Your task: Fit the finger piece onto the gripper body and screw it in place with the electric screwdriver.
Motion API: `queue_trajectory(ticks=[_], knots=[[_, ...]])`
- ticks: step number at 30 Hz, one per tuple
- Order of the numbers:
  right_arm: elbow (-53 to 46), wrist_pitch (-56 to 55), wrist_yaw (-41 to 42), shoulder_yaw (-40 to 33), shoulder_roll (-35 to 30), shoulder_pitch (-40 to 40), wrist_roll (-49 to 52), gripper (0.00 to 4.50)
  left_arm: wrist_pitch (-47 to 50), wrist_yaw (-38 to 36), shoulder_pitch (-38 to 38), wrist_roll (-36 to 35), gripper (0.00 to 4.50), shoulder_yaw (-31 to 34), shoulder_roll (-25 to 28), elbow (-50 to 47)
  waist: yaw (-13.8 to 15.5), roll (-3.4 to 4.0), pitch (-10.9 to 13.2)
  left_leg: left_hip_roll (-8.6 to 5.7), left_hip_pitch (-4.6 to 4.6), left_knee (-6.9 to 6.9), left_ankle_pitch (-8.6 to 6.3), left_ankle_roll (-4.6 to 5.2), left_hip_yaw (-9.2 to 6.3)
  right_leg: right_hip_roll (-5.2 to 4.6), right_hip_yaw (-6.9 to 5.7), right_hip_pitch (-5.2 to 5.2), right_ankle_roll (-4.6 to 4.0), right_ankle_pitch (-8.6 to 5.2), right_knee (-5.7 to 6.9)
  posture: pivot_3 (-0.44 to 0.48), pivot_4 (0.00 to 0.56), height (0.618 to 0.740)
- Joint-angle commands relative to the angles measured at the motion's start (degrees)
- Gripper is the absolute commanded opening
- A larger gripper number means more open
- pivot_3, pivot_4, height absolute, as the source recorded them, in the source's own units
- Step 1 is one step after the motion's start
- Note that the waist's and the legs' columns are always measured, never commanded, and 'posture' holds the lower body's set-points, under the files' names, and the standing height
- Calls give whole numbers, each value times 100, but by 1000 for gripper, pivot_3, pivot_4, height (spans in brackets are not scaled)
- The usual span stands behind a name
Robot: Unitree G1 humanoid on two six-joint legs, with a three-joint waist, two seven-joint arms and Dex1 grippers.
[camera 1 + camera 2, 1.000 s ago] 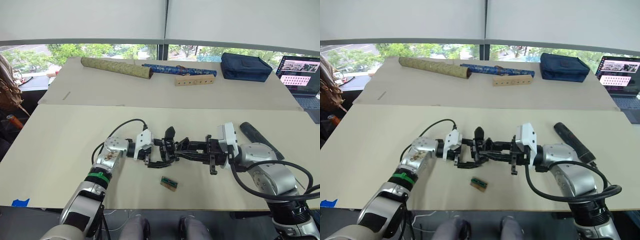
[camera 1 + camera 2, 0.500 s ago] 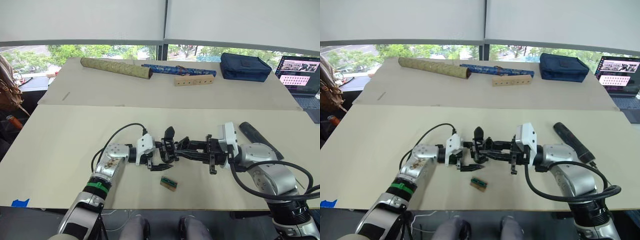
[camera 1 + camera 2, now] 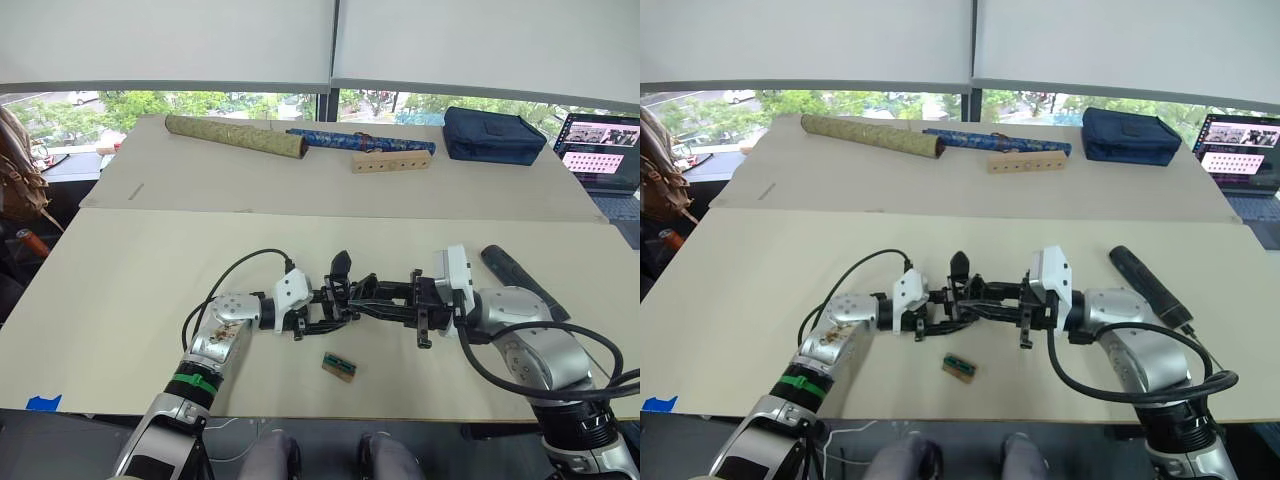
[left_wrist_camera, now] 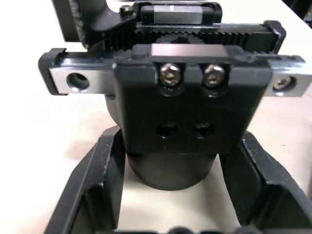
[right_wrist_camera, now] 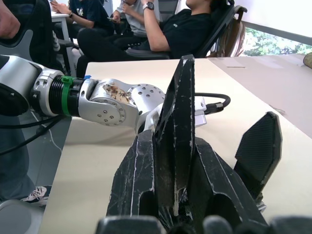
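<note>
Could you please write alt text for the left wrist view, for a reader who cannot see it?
Close-up of the gripper body, a black block with two screws above two empty holes, standing between the left gripper's two open black fingers over a beige table.

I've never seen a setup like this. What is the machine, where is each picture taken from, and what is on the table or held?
This is a humanoid robot with two arms. The two wide pictures come from its head, looking down over the table. The two close pictures come from its wrists.

At the table's middle the right gripper has its fingers closed on the gripper body, a small black mechanism with two screws. The left gripper is right up against it.

The electric screwdriver lies untouched on the robot's right. A small tan-and-green block lies near the front edge. At the back are an olive rolled tube, a blue pouch and a laptop.
</note>
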Motion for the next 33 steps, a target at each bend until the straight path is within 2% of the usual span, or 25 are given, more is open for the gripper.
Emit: queue_trajectory(ticks=[1, 13, 21, 33], knots=[[-5, -250, 82, 71, 99, -137, -63, 428, -11, 22, 65, 166, 2274, -202, 15, 34, 2, 0, 0, 0, 0, 1, 0, 0, 0, 0, 0, 0, 0, 0, 1, 0, 150, 740], [701, -738, 495, 498, 341, -410, -519, 428, -397, -1238, -640, -24, 2274, -282, 318, 850, -37, 1, 0, -6, -2, -6, 0, 0, 4, 0, -3, -4, 0, 0, 14, 0, 150, 740], [961, -846, 482, 601, 505, -537, -725, 428, -615, -1511, -929, 78, 2274, -293, 286, 1421, -51, 1, -1, -8, 0, -2, 0, 0, 5, 2, -3, -4, 0, 0, 11, 0, 150, 740], [1139, -818, 319, 701, 649, -640, -1051, 428, -556, -1455, -894, 127, 2274, -327, 209, 1394, -48, 1, -1, -6, -1, -2, 0, 0, 4, 2, -3, -5, 0, 0, 33, 0, 150, 740]])
